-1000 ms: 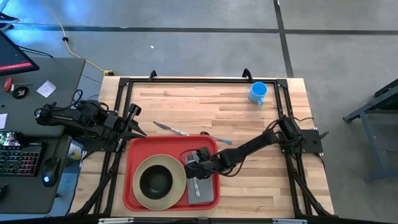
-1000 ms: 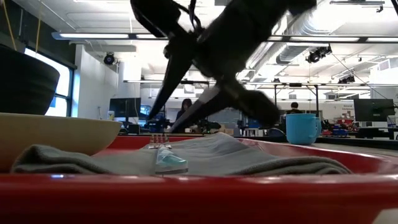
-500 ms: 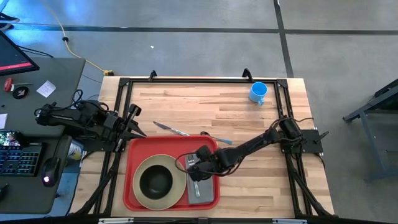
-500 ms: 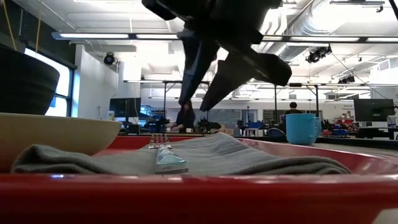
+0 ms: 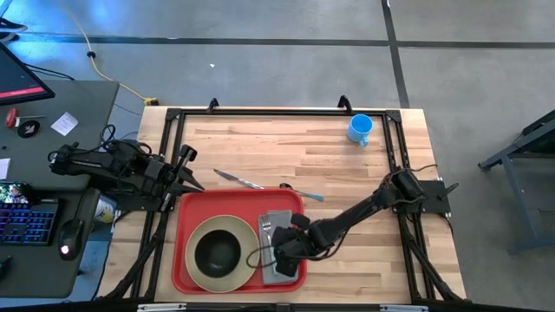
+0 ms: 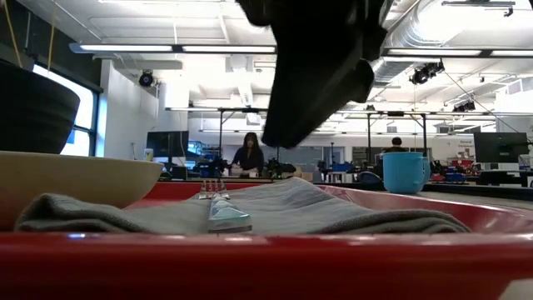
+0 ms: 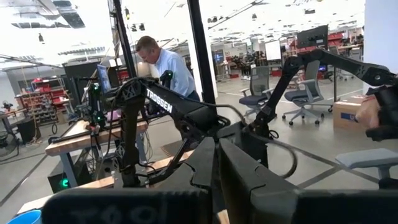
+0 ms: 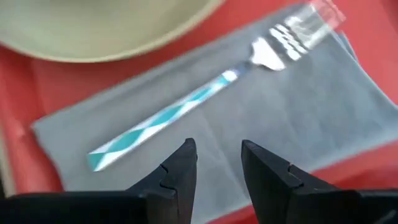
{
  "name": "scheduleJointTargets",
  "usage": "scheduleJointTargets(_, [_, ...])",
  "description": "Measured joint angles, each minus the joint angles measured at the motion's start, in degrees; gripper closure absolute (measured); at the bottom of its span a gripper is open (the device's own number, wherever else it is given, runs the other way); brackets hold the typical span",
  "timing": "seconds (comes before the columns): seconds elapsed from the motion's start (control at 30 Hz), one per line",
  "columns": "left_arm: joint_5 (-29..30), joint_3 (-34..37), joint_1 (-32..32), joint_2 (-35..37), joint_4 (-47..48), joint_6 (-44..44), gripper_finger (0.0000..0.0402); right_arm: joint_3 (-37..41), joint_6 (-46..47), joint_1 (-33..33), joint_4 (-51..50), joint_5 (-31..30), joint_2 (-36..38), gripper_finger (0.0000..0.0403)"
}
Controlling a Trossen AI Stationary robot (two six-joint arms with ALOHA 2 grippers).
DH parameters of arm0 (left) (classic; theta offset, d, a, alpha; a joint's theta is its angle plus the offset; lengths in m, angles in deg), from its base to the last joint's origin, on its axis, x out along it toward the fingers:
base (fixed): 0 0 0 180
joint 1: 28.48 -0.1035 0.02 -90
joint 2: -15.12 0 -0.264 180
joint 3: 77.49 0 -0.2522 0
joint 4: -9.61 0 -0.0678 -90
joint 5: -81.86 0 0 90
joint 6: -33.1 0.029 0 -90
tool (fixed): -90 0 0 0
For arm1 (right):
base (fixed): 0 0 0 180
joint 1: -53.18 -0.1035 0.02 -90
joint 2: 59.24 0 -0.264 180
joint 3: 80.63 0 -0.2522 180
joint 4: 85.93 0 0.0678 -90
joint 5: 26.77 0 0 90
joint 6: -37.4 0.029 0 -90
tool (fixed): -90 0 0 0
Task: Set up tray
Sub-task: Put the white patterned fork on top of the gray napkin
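Observation:
The red tray point(image 5: 186, 227) lies on the table's near half. On its left part a cream plate point(image 5: 245, 260) carries a dark bowl point(image 5: 217, 250). A grey napkin point(image 5: 282, 222) lies flat on the tray's right part, and a fork point(image 8: 180, 106) with a teal-and-white handle rests lengthwise on it, tines point(image 5: 266, 228) toward the far edge. My right gripper point(image 8: 217, 152) hovers open over the napkin's near end, beside the fork's handle, touching nothing. My left gripper point(image 5: 187, 171) waits at the table's left edge, raised and shut.
A knife point(image 5: 238, 179) and a spoon point(image 5: 305, 193) lie on the wood just beyond the tray's far rim. A blue mug point(image 5: 360, 128) stands at the far right. Bare wood spreads across the far half and to the tray's right.
My right gripper has risen off the napkin, moved toward the table's near edge and rolled about its own pointing line, its fingers still apart. The fork and napkin have stayed where they lay.

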Motion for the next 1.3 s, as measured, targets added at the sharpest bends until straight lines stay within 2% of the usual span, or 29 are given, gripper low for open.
scheduleJointTargets(0.2, [0.2,0.0,0.0,0.0,0.0,0.1,0.0346,-0.5,-5.1,-1.0,3.8,3.3,-3.9,0.0285])
scheduleJointTargets(0.33, [0.2,0.0,0.0,0.0,0.0,0.1,0.0346,-5.4,-7.4,-1.0,1.2,5.2,-8.5,0.0285])
scheduleJointTargets(0.6, [0.2,0.0,0.0,0.0,0.5,-0.3,0.0346,-14.5,-12.4,-1.0,-4.1,3.7,-11.5,0.0285])
scheduleJointTargets(0.93, [0.2,0.0,0.0,0.0,0.4,-0.3,0.0346,-14.6,-10.9,-1.0,-8.0,3.7,-12.3,0.0285])
scheduleJointTargets(1.3, [0.2,0.0,0.0,-0.1,0.4,-0.3,0.0346,-14.7,-10.4,-1.3,-3.4,5.3,-13.7,0.0285])
